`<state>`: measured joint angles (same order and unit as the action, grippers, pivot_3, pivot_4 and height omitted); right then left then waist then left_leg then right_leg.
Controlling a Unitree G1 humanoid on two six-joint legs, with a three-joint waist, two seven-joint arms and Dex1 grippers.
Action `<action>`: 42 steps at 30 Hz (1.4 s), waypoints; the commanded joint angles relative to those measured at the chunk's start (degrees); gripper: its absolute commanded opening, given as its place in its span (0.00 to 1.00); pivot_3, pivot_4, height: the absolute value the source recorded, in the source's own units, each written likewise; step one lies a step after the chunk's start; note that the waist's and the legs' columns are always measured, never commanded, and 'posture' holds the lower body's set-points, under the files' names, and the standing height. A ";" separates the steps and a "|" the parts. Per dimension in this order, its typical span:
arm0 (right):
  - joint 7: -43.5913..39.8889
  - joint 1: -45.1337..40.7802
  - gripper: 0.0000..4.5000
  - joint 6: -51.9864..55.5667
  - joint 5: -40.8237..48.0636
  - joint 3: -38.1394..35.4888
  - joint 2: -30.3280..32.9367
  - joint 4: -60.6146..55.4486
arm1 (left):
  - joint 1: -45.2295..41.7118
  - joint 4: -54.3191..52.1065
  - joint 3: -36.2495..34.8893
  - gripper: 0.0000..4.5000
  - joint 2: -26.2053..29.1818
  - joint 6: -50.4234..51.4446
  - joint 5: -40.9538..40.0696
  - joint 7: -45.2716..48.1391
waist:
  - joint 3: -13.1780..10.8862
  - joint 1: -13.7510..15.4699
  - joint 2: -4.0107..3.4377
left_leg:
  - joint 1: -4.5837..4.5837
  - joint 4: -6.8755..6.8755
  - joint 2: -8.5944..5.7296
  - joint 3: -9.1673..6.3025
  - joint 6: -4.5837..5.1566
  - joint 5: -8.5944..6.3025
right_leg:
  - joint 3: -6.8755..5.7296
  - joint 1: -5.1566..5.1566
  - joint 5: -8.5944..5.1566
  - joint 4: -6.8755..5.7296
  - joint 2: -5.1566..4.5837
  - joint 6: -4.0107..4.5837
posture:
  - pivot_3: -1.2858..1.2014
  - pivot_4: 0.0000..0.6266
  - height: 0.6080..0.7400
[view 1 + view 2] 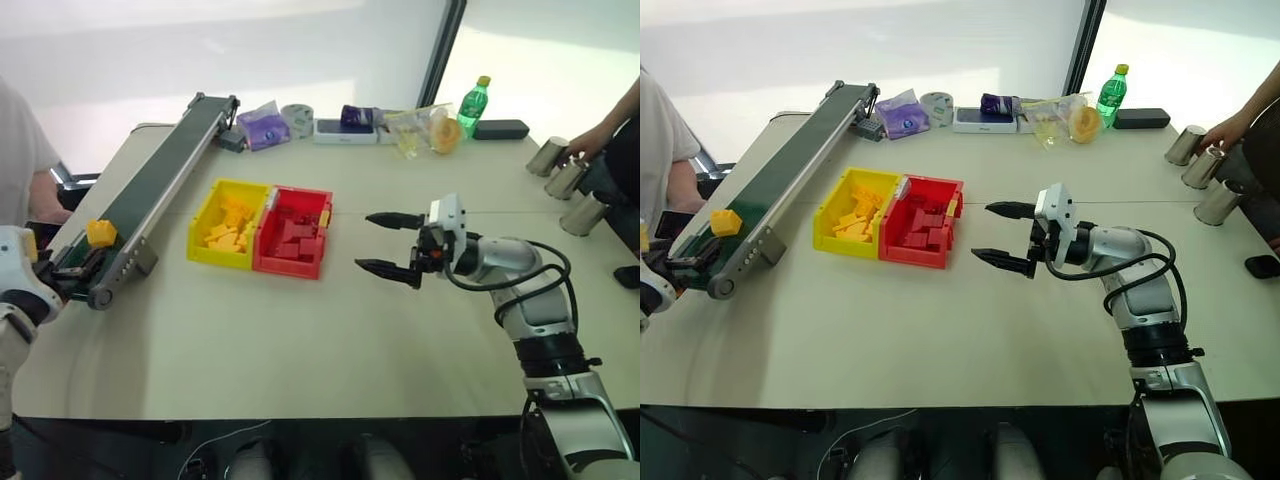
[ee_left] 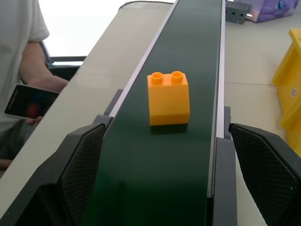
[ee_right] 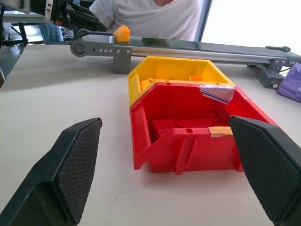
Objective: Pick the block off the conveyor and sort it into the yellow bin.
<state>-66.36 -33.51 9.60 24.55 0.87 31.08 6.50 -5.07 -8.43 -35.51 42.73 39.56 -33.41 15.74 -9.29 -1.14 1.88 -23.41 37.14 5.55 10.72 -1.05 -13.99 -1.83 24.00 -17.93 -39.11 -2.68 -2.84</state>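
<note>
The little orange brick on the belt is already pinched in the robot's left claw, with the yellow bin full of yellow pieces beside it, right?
Not quite. The brick is not pinched: the left wrist view shows it standing free on the belt, with the left claw open and its fingers out at the side rails. The yellow bin does hold yellow pieces.

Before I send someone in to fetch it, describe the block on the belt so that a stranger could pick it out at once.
Find the conveyor, the long dark belt along the table's left side. Near its near end, between the left gripper's open fingers, stands the block, alone on the belt. It is a small yellow-orange brick with two studs on top; the other yellow bricks lie in the yellow bin.
</note>
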 commanded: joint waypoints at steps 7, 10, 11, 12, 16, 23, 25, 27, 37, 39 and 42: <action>1.05 0.84 1.00 1.27 1.17 -1.57 1.21 -4.71 | 0.39 1.35 -0.98 0.87 -1.30 -1.86 1.74 1.58 | 0.00 0.01 0.00 | 0.00 0.00 0.00 0.00 0.00 0.00 | 0.01 0.00 0.00 0.00 -0.01 0.00 | 0.52 0.24 1.00; 1.15 0.76 1.00 1.58 1.18 -1.60 1.29 -4.87 | 1.10 0.64 -1.45 0.58 -1.69 -1.48 1.84 1.87 | 0.00 0.01 0.00 | 0.00 0.00 0.00 0.00 0.00 0.00 | 0.00 0.00 0.00 0.00 -0.01 0.00 | 0.52 0.24 1.00; 1.15 0.65 1.00 1.63 1.15 -1.60 1.30 -4.76 | 1.40 0.30 -1.71 0.45 -1.71 -1.25 1.59 2.16 | 0.00 0.03 0.00 | 0.00 0.00 0.00 0.00 0.00 0.00 | 0.00 0.00 0.00 0.00 -0.01 0.00 | 0.52 0.24 1.00; 1.13 0.52 1.00 1.62 1.14 -1.60 1.29 -4.59 | 1.44 -0.08 -2.36 0.35 -1.90 -1.08 1.23 2.00 | 0.00 0.03 0.00 | 0.00 0.00 0.00 0.00 0.00 0.00 | 0.01 0.00 0.00 0.00 -0.01 0.00 | 0.52 0.24 1.00; 1.02 0.41 1.00 1.43 1.11 -1.69 1.31 -4.23 | 0.91 -2.80 -3.92 0.28 -2.21 -0.61 -0.70 2.04 | 0.00 0.02 0.00 | 0.00 0.00 0.00 0.00 0.00 0.00 | 0.01 0.00 0.00 0.00 -0.01 0.00 | 0.52 0.24 1.00; 1.01 0.51 1.00 1.27 1.16 -1.65 1.26 -4.24 | -7.60 -9.66 1.37 0.28 -4.33 0.83 -5.95 1.88 | 0.01 0.55 0.01 | -0.01 0.05 -0.04 -0.04 0.00 0.00 | 0.00 -0.07 0.01 0.00 -0.04 -0.01 | 0.52 0.24 1.00; 1.13 0.47 1.00 1.27 1.19 -1.61 1.16 -4.33 | -11.37 -8.89 6.08 0.28 -5.11 0.57 -3.55 0.86 | 0.01 0.44 0.02 | 0.01 0.07 -0.05 -0.07 0.00 0.00 | -0.01 -0.13 0.01 0.00 -0.01 -0.02 | 0.52 0.24 1.00; 1.30 0.48 1.00 1.23 1.12 -1.54 1.08 -4.49 | -16.46 -5.98 10.60 0.28 -7.37 -0.02 -1.06 -1.42 | 0.01 0.38 0.01 | 0.02 0.07 -0.06 -0.07 0.00 0.00 | 0.00 -0.13 0.01 0.00 0.01 -0.02 | 0.52 0.24 1.00; 2.74 1.50 1.00 1.00 1.03 -1.77 0.96 -5.69 | -35.74 19.10 24.94 0.28 -18.16 -11.32 12.94 -3.55 | 0.01 0.22 0.01 | 0.01 0.10 -0.18 -0.01 -0.01 0.01 | -0.01 -0.08 0.02 -0.01 0.17 -0.04 | 0.52 0.24 1.00; 2.80 1.98 1.00 0.87 1.03 -1.85 1.15 -5.88 | -38.15 23.67 25.73 0.51 -18.85 -13.79 13.98 -2.03 | 0.01 0.25 0.01 | 0.01 0.10 -0.17 0.00 -0.02 0.02 | -0.01 -0.06 0.01 -0.01 0.19 -0.04 | 0.52 0.24 1.00; 3.16 2.46 1.00 1.01 1.10 -2.03 1.37 -6.37 | -40.26 27.12 24.86 0.81 -19.62 -15.41 13.72 -0.60 | 0.01 0.25 0.01 | 0.00 0.10 -0.17 0.03 -0.03 0.02 | -0.01 -0.04 0.01 -0.01 0.19 -0.05 | 0.52 0.24 1.00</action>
<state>-63.45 -30.99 11.37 24.96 0.62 32.05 2.44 -43.53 18.54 -9.86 22.84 26.47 -20.36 14.43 -9.28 -0.89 1.90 -23.41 37.24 5.38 10.75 -1.07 -13.97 -1.84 23.97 -17.92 -39.12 -2.49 -2.89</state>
